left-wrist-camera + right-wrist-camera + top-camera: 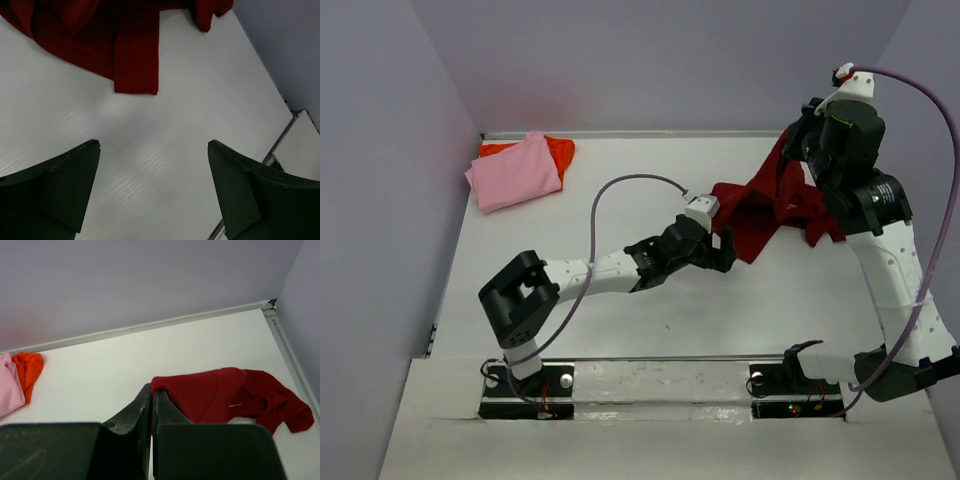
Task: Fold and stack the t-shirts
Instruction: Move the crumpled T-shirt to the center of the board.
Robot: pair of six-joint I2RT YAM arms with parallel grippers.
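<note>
Left gripper (154,167): jaws spread wide, nothing between them, only bare table (165,135) under the gap. Just past its fingertips, a little left of centre in its wrist view, sits a flat flap of the crimson t-shirt (135,55). No contact.

Right gripper (151,392): jaws pressed together, pinching an edge of the crimson t-shirt right at the tips. From the pinch the cloth runs ahead and to the right of the jaws, bunched and wrinkled. In the top view that pinched end is lifted and the rest drapes down onto the table, toward the left gripper.

Far beyond the right jaws, off to their left by the back wall (150,285): pink t-shirt (515,172), folded, lying on the orange-red t-shirt (560,150), which pokes out at the far side. Both well apart from either gripper.
</note>
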